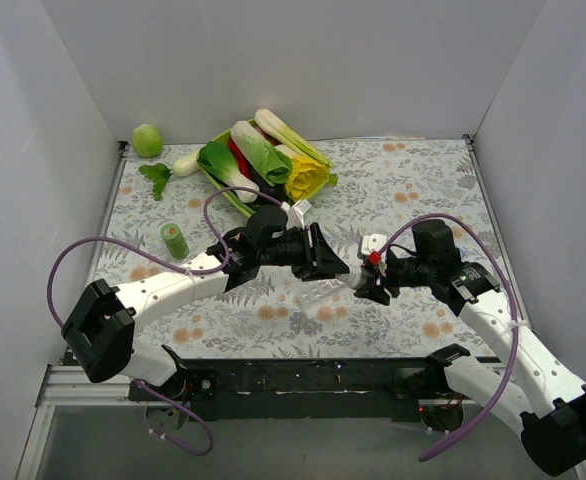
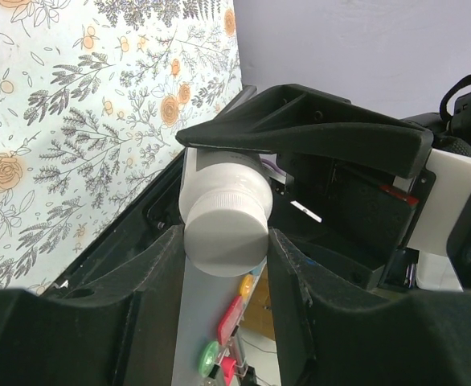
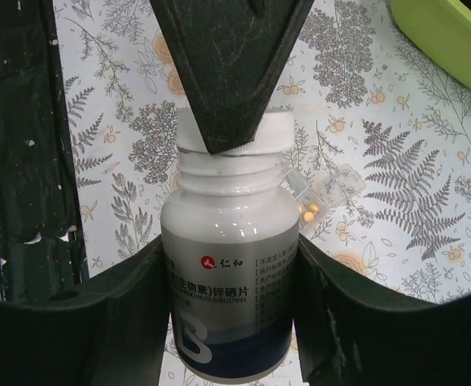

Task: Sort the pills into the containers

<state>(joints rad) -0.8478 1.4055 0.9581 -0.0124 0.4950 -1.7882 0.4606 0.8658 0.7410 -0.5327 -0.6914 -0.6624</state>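
A white pill bottle with a blue-and-grey label is held above the floral table cloth at mid-table. My right gripper is shut on the bottle's body. My left gripper is shut on the bottle's white screw cap; one of its black fingers shows over the cap in the right wrist view. The clear pill-organiser strip lies on the cloth just behind the bottle, with small yellow pills in one compartment. It shows faintly in the top view, below the two grippers.
A green tray of vegetables stands at the back centre; its corner shows in the right wrist view. A green round fruit and a leafy radish lie back left. A small green roll stands behind my left arm. White walls enclose the table.
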